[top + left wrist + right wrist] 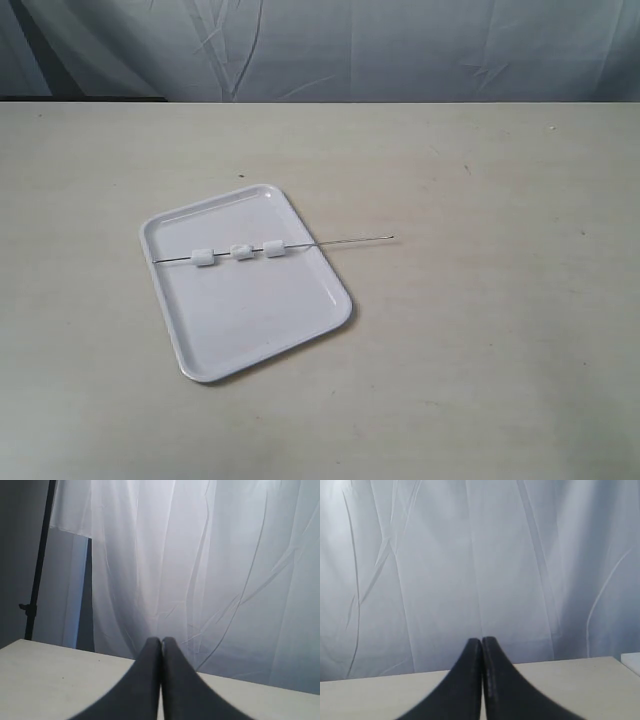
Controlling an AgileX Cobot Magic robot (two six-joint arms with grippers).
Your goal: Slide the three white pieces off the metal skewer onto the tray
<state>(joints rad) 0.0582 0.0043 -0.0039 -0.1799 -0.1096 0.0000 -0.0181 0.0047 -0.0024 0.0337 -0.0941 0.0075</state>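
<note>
The tray (250,315) is lying slightly skewed on the bench (480,350), left of centre. The metal skewer (345,242) is lying across the tray's far half. Its left end is sitting at the left rim and its right tip is reaching past the right rim over bare bench. The three white pieces (241,252) are sitting threaded on it in a row, all over the tray, with small gaps between them. I cannot tell whether they are touching the tray floor. The left pincer (161,647) is showing its two dark fingers pressed together with nothing between them, facing a white curtain (210,555). The right pincer (481,647) is likewise pressed together and gripping nothing.
</note>
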